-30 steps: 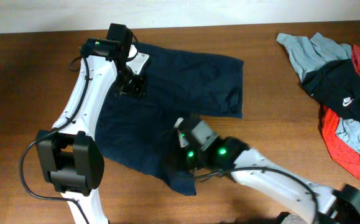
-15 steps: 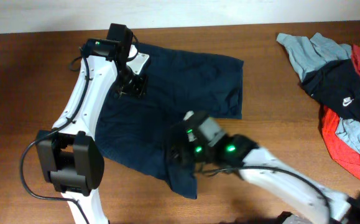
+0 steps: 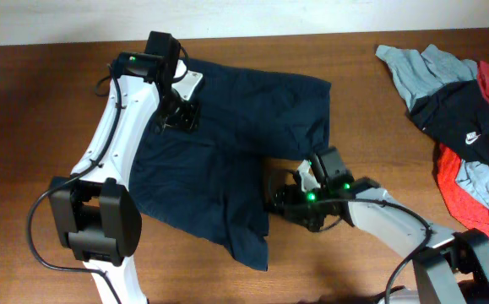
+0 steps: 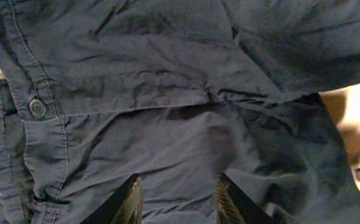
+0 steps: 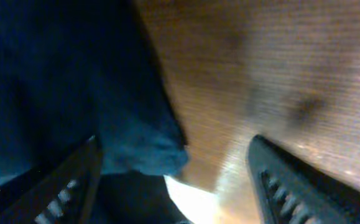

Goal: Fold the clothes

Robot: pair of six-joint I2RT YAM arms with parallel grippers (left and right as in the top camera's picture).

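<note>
The clothes, dark navy shorts, lie spread on the wooden table, one leg toward the back right and the other toward the front. My left gripper points down onto them near the waistband. In the left wrist view its fingers stand apart above flat wrinkled cloth, with the button to the left, so the left gripper is open. My right gripper sits just off the right edge of the front leg. It is open, with a cloth edge loose between the fingers, over bare wood.
A heap of other garments lies at the right edge of the table: grey, black with a white logo and red. The left arm's base stands at the front left.
My right gripper has opened and drawn back to the right, off the front leg of the shorts, which now lies on the table. The left arm has not moved.
</note>
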